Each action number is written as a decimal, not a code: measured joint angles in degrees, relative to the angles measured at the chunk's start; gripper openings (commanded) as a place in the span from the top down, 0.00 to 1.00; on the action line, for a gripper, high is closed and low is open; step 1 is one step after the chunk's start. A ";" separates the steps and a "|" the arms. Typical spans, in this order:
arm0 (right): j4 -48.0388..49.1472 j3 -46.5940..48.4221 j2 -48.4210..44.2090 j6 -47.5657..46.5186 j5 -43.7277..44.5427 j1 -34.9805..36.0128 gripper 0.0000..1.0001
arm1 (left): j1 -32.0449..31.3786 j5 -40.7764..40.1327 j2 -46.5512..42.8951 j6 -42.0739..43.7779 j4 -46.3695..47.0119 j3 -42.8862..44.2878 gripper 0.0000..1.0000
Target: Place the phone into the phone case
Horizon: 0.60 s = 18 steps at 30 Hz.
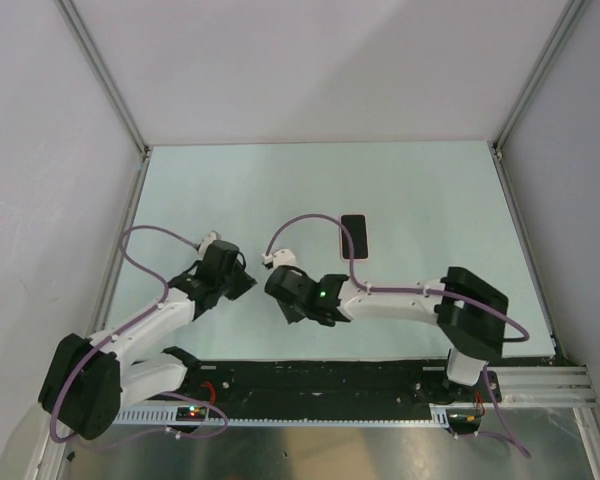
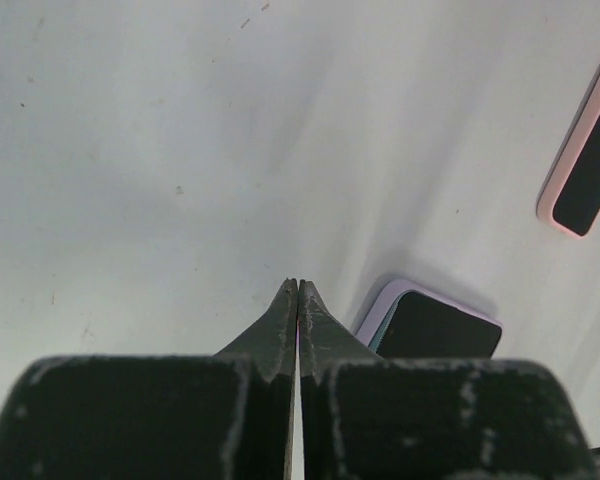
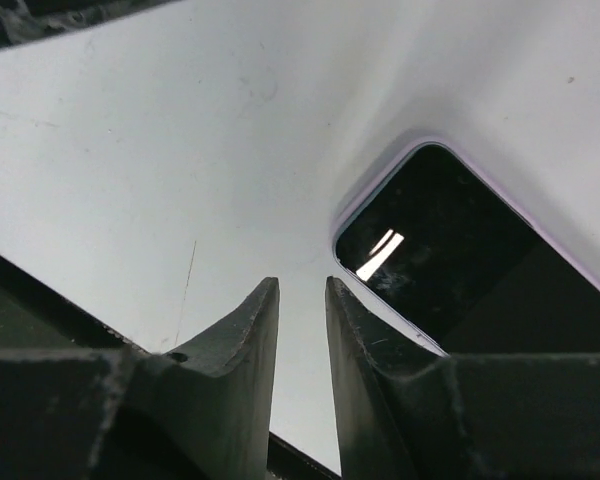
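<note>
Your left gripper [image 2: 298,292] has its jaws pressed together, nothing between them. Your right gripper [image 3: 302,288] has a narrow slit between its jaws and holds nothing.

The phone [image 3: 465,255], with a glossy black screen and a lilac rim, lies flat on the table [image 1: 430,190]. It sits just beside the right fingertips and near the left ones, and neither gripper touches it.

A pink-rimmed slab [image 1: 354,237] with a black face lies flat farther out, well apart from both grippers. You can't tell from these views which item is the case.

Overhead camera looks down; both low, close wrist cameras share the table [image 1: 280,180].
</note>
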 measured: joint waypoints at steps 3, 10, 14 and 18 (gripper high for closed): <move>-1.57 2.97 3.87 -0.24 1.14 1.18 0.72 | 1.57 0.94 -1.07 0.59 0.09 -0.48 1.00; -6.54 7.19 8.61 -0.13 5.38 2.10 0.74 | 3.72 2.56 -3.13 1.99 0.00 -1.70 1.00; -8.63 9.46 10.38 -0.04 8.22 2.62 0.75 | 4.35 3.43 -3.78 2.51 0.00 -1.70 1.00; -9.62 10.78 11.61 -0.04 9.68 3.30 0.77 | 4.72 3.85 -4.09 3.02 0.00 -1.70 1.00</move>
